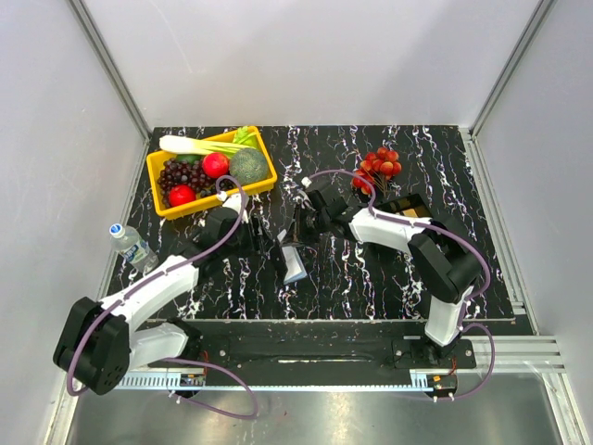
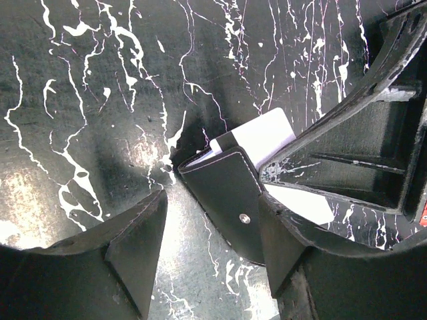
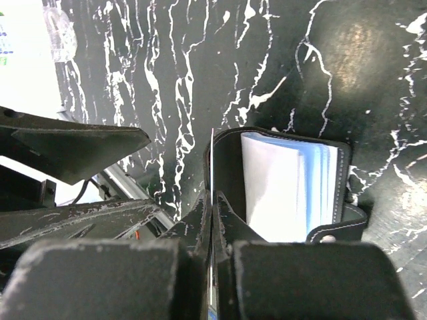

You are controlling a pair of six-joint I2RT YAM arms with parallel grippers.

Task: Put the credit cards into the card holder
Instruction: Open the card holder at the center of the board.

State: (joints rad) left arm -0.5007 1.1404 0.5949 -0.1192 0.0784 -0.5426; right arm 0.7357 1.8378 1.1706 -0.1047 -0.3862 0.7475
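Observation:
The card holder (image 1: 295, 265) lies open on the black marbled table, with its pale blue-grey leaves showing. In the right wrist view it (image 3: 287, 187) sits just right of my fingertips. My right gripper (image 3: 212, 207) is shut on a thin credit card (image 3: 212, 157), seen edge-on and standing at the holder's left edge. In the top view the right gripper (image 1: 299, 232) is over the holder's far end. My left gripper (image 2: 210, 247) is open. The holder's black snap flap (image 2: 230, 200) lies between its fingers and touches the right finger (image 2: 287, 250). In the top view the left gripper (image 1: 271, 244) is at the holder's left side.
A black tray with tan contents (image 1: 404, 206) sits partly under the right arm, with a red fruit cluster (image 1: 380, 164) behind it. A yellow basket (image 1: 269, 178) of produce stands at the back left. A water bottle (image 1: 131, 244) lies at the left edge.

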